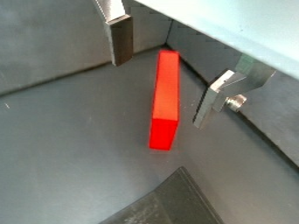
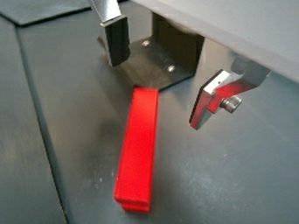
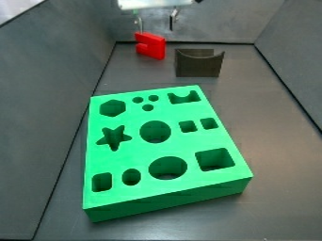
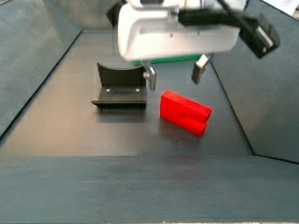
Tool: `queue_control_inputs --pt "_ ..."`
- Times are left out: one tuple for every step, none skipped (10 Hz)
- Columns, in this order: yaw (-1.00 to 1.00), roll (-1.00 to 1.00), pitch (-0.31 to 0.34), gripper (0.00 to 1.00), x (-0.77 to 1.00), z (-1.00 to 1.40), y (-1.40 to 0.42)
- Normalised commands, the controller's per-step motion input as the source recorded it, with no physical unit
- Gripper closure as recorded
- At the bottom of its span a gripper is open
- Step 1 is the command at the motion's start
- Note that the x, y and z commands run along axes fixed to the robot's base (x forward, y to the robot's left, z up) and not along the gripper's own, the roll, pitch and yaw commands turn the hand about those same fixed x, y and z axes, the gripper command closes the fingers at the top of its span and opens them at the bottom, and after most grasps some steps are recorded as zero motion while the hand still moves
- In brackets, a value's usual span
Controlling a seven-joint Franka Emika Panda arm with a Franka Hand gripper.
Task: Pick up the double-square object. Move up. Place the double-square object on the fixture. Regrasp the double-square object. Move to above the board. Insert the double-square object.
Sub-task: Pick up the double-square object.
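The double-square object (image 4: 184,112) is a small red block lying on the dark floor next to the fixture (image 4: 119,87), apart from it. My gripper (image 4: 176,80) hangs open just above the block without touching it. In both wrist views the red block (image 1: 166,96) (image 2: 140,157) runs lengthwise between the spread fingers (image 1: 121,39), with nothing held. The dark fixture (image 2: 158,57) stands just beyond the block's far end. The green board (image 3: 164,151), with its many shaped holes, lies on the floor well away from my gripper (image 3: 157,19).
Sloped grey walls (image 3: 63,85) enclose the floor on all sides. Close to a wall at one end stand the block (image 3: 151,43) and the fixture (image 3: 198,61). The board fills most of the other end.
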Motion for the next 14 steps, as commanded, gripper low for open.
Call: queue_control_inputs --pt "0.48 -0.07 -0.251 0.00 0.00 -0.69 0.32" --pt "0.51 -0.04 -0.257 0.00 0.00 -0.70 0.24" --pt "0.47 -0.04 -0.260 0.00 0.00 -0.68 0.16" --pt "0.37 0.00 -0.230 0.00 -0.03 -0.76 0.00" --pt "0.21 0.00 -0.216 0.00 -0.06 -0.81 0.00" --pt "0.00 0.04 -0.124 0.00 -0.18 -0.23 -0.07" --pt "0.00 -0.01 0.011 0.00 0.03 0.00 0.00" --pt "0.00 0.00 0.000 0.00 0.00 0.00 0.00" --pt "0.00 0.00 0.000 1.00 0.00 0.00 0.00" --pt "0.00 0.00 0.000 1.00 0.00 0.00 0.00" --pt "0.00 0.00 0.000 1.00 0.00 0.00 0.00" --pt "0.00 0.00 0.000 1.00 0.00 0.00 0.00" --pt "0.00 0.00 0.000 1.00 0.00 0.00 0.00" --pt "0.00 0.00 0.000 1.00 0.00 0.00 0.00"
